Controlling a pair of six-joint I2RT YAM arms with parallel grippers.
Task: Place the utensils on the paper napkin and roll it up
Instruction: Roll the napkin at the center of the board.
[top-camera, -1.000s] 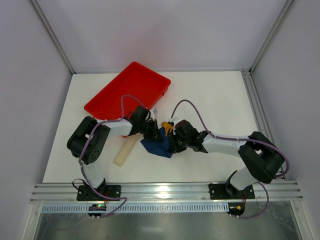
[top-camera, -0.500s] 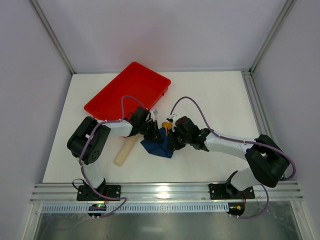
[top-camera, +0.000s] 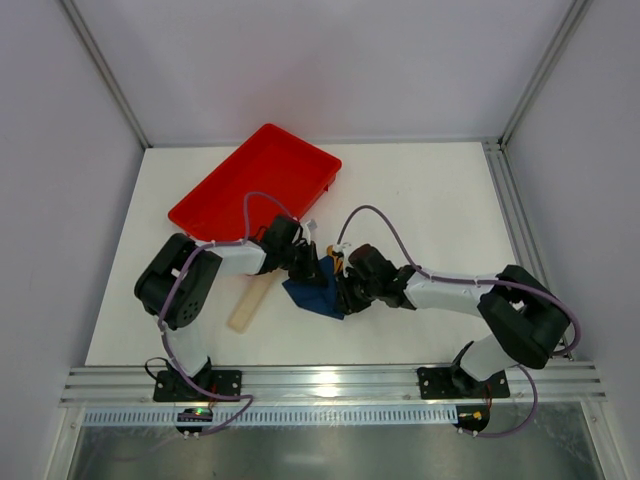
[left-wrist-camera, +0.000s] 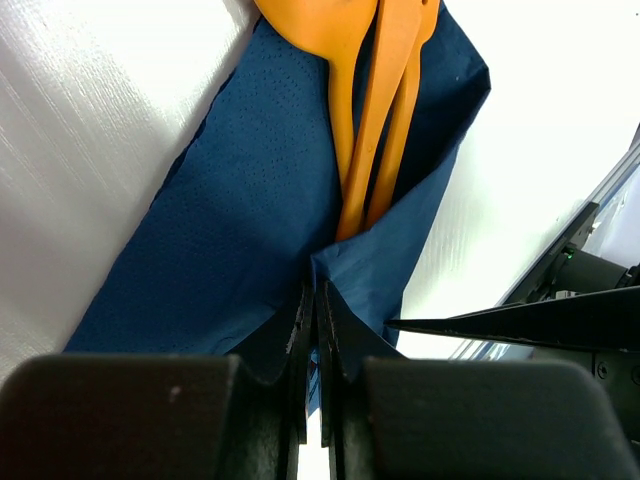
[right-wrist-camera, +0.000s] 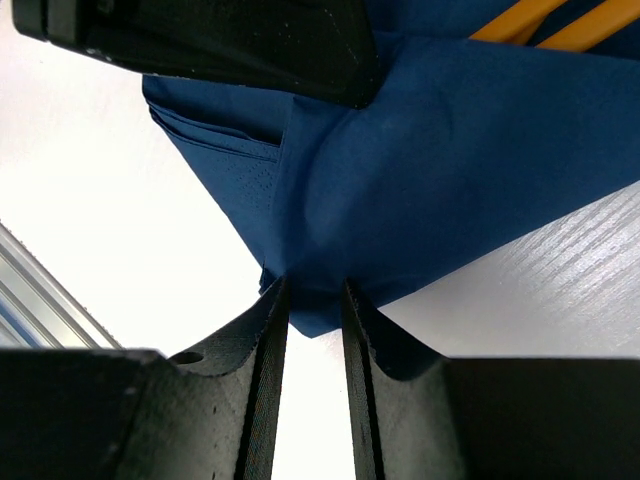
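Paper napkin, navy, folded, lying near the middle of the tabletop and mostly hidden under both wrists from above. Utensils, orange, lie on it with their lower ends tucked under a fold and their heads cut off. Left gripper pinches a fold; right gripper is part open around a corner. Red tray toward the back-left corner.

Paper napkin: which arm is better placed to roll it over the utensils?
Probably left: the left gripper pinches the paper napkin flap beside the utensils; the right gripper is part open around a corner.
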